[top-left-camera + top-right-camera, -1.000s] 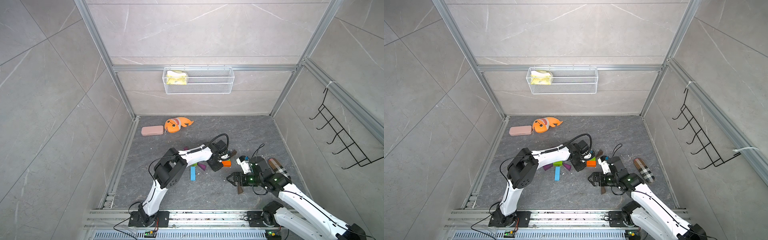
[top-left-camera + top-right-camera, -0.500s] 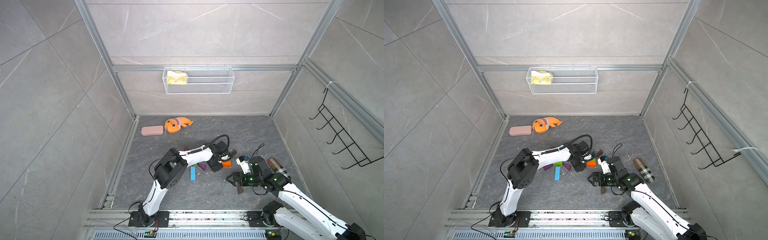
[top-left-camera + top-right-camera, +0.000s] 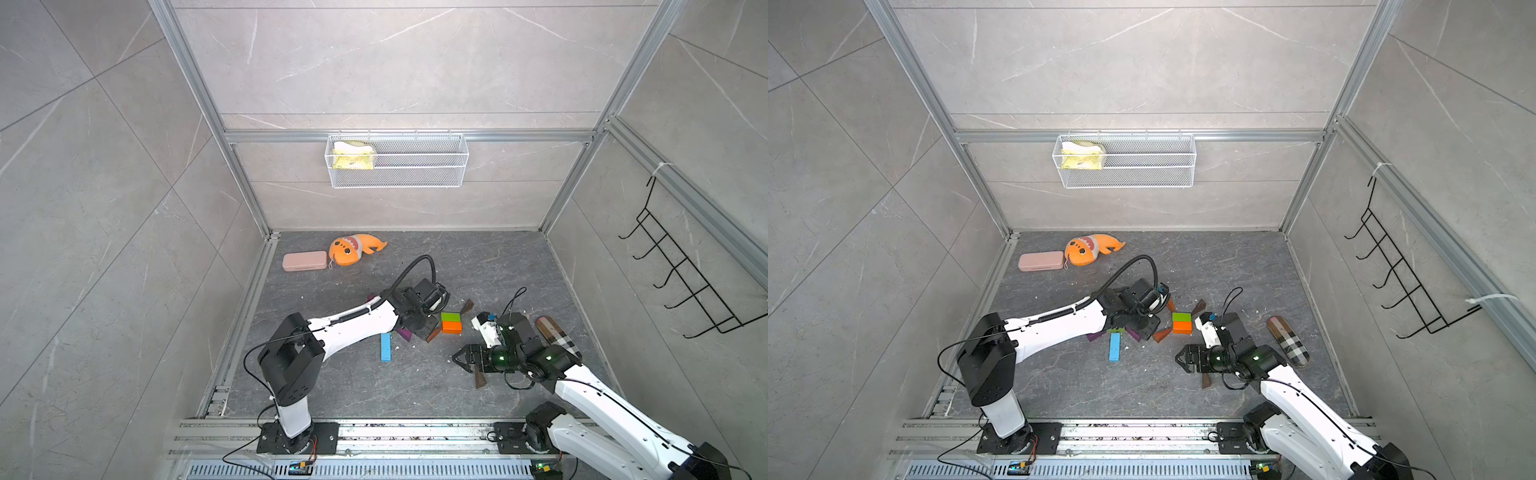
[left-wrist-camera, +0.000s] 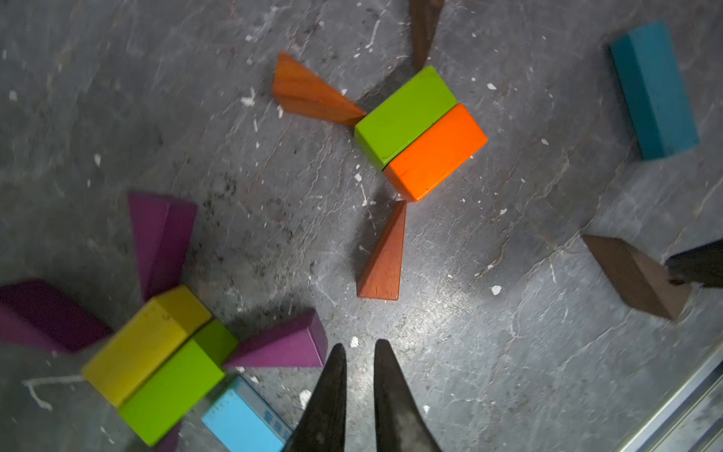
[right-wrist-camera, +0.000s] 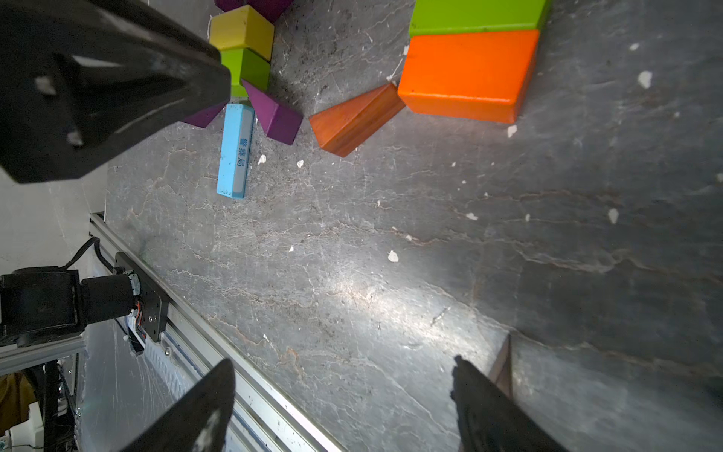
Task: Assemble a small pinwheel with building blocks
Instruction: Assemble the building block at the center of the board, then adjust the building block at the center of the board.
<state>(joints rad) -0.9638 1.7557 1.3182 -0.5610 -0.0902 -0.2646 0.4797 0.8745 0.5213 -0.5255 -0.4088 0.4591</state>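
Wedge-fitting is under way: the left claw (image 4: 360, 346) is slightly open, empty, at 9 o'clock of the green-orange hub (image 3: 451, 323), the right claw (image 5: 343, 362) is spread beside the loose brown wedge (image 3: 480, 379) at 5 o'clock, which likely needs gripping next.

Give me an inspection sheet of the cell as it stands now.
Surface: dark stone-look floor, scattered white specks.
Job's things: green brick and orange brick side by side, orange-brown wedges pointing at their corners; yellow brick group with purple wedges; light-blue bar.
Clutter: pink case, plush shark, plaid oblong item.
End effectors: left end effector narrowly open, empty; right end effector open, brown wedge beside one finger, not between the jaws.
Cables: black cable loops above left wrist, off the blocks.
Surroundings: wire basket on back wall, hook rack on side wall.
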